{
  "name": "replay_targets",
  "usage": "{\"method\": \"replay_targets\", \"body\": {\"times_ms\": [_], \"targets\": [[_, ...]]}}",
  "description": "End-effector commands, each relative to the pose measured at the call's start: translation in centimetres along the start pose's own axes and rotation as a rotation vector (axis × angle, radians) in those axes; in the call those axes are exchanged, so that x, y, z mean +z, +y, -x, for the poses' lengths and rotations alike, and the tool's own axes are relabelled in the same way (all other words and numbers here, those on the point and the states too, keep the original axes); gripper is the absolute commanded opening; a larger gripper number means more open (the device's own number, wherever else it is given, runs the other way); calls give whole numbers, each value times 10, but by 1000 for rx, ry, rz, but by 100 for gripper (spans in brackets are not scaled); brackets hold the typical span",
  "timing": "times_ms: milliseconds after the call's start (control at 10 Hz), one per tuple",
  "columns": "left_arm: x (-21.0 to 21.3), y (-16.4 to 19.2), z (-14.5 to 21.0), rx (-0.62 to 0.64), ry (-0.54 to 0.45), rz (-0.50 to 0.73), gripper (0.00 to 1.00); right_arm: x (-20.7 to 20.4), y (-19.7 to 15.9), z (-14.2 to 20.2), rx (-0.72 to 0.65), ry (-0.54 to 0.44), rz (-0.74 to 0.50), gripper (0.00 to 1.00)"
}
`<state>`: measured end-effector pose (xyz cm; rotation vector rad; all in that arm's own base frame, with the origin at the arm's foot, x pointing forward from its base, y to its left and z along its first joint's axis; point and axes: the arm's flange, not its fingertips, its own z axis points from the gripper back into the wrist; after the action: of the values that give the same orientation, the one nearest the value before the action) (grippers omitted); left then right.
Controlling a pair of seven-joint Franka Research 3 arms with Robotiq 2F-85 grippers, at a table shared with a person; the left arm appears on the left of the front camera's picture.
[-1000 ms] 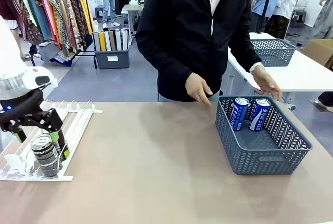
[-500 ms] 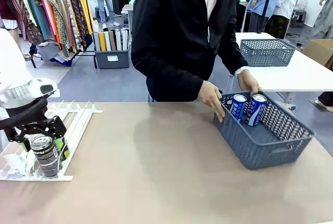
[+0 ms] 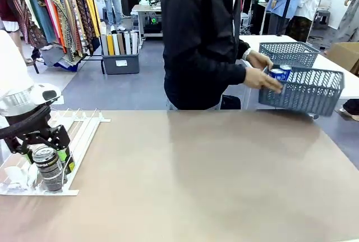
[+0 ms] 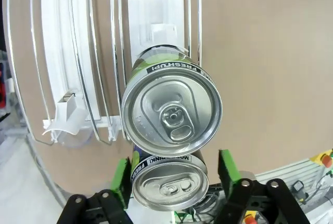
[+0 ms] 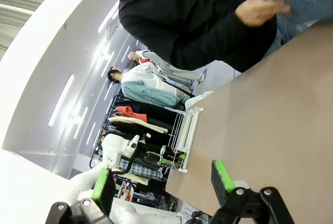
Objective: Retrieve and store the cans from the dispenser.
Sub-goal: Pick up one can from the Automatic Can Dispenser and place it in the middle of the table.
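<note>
Reckoned from the table's (image 3: 196, 186) middle in the front view, the dispenser (image 3: 84, 125) lies on it at 9 o'clock, lanes running far to near. Two cans stand in one lane at its near end, the near can (image 3: 49, 169) directly before the other can (image 4: 171, 112). The near can sits between the fingers of the left gripper (image 3: 46, 156). The person (image 3: 202, 40) stands behind the far edge at 12 o'clock, holding the basket (image 3: 308, 91) off the table at 2 o'clock, two more cans (image 3: 279, 73) in it. A second basket (image 3: 289, 53) rests on another table (image 3: 332, 62) behind, also towards 2 o'clock
</note>
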<state>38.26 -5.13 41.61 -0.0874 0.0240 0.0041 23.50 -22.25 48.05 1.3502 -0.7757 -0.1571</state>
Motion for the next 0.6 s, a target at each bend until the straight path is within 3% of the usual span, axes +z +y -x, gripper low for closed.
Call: {"method": "replay_targets", "body": {"times_ms": [0,500], "targets": [[2,0,-1,17,9,-14,0,-2,3,-3,10,-20,-22,100],[8,3,2,35,-12,-37,0,-2,3,-3,10,-20,-22,100]]}}
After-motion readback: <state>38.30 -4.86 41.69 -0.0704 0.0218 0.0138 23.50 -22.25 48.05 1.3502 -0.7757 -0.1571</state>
